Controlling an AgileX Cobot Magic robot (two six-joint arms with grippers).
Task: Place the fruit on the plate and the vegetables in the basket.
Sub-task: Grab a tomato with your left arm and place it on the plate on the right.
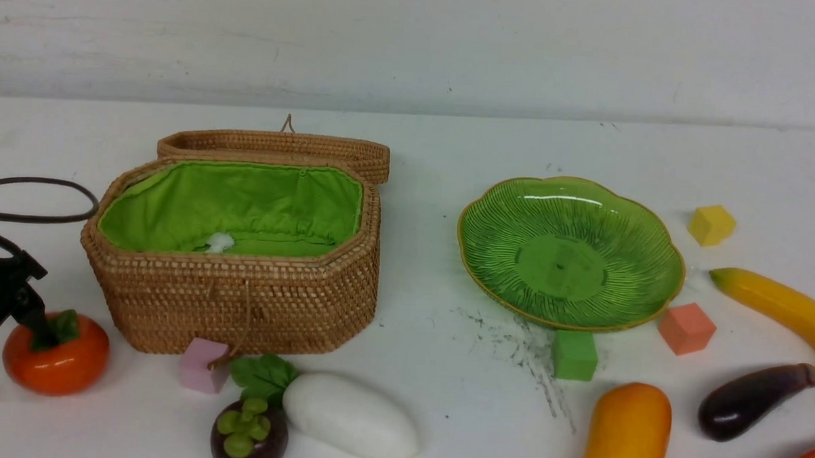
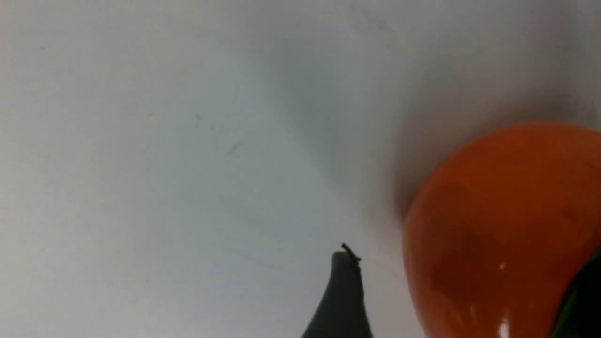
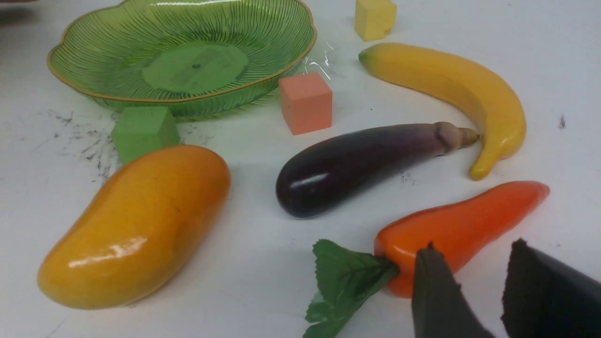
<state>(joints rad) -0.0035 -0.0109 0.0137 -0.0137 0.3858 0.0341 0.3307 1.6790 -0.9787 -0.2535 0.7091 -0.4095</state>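
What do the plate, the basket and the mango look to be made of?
The plate: likely green glass, glossy; ribs catch bright highlights, rim gold-edged. The basket: woven rattan-like fibre, matte, visible weave; green fabric lining, creased. The mango: probably moulded plastic, glossy; sharp reflections on smooth skin.

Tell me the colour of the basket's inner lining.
Bright green; the lining shows best in the front view.

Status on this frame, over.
Left gripper open at persimmon, not gripped. Right gripper open by pepper. Plate bare, basket lid open. Green cube close by plate rim.
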